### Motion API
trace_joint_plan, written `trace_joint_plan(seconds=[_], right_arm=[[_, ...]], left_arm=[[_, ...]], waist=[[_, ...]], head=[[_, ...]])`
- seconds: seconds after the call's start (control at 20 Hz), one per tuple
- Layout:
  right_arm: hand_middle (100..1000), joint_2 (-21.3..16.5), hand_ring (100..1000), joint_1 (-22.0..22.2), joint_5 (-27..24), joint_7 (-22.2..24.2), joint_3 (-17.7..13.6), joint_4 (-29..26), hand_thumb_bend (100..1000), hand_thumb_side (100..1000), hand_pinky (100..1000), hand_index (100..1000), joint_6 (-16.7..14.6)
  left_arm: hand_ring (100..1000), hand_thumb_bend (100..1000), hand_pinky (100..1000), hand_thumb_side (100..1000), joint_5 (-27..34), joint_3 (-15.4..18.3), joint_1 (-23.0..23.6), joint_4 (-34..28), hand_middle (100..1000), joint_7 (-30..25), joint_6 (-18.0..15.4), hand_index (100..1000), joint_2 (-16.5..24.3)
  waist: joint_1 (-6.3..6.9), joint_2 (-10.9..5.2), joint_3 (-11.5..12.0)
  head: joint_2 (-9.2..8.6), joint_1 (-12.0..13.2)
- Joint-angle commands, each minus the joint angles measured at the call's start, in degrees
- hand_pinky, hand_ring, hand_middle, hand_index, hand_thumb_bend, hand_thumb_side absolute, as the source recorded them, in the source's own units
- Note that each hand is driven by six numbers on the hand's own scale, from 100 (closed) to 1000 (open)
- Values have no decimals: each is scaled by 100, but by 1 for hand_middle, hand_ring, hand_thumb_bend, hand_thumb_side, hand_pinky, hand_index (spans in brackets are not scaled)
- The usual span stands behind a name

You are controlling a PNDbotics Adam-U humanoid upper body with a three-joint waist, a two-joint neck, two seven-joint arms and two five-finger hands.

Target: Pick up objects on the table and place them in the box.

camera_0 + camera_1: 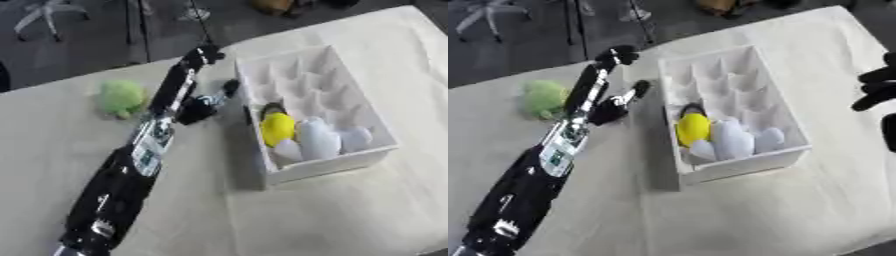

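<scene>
Left hand [197, 80] stretched up the table just beside the box's [325, 167] left wall, fingers bent and spread, holding nothing. Green toy [122, 97] still on the cloth to the left of that hand, near but apart from it, lying close to the table's [350, 220] far edge. Already in the box, bunched at its near end: a yellow piece [277, 127] and some white ones [319, 140]. Right hand [878, 89] hanging at the right edge of the right eye view, well apart from the box; fingers' state not clear enough to call.

Probably between placings, with the toy next. Best done by swinging the left hand leftward, coming down over the toy's middle, closing around its bulk, then lifting clear over the near wall before letting go above an empty cell.

Toy rounded and soft-looking, slightly longer side-to-side in view; facing not discernible.
</scene>
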Motion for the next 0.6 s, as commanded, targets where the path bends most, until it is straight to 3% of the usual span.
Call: trace_joint_plan(seconds=[0.05, 0.3, 0.6], right_arm=[[708, -174, 574, 28, 100, -95, -118, -140, 374, 756, 747, 915, 64], [706, -179, 573, 122, 188, -179, -172, -140, 377, 754, 748, 915, 109], [706, -141, 572, 188, 273, -249, -205, -140, 373, 752, 748, 914, 135]], left_arm=[[708, 482, 941, 911, 1426, 383, 506, -1171, 777, -293, 118, 794, 628], [708, 526, 946, 890, 2772, 1046, 1515, -2357, 779, -621, 292, 793, 1007], [705, 552, 949, 847, 3077, 1446, 2133, -2777, 776, -743, 229, 795, 981]], waist=[[-47, -89, 86], [-66, -78, 244], [-88, -63, 354]], head=[[78, -70], [136, -197], [162, -254]])
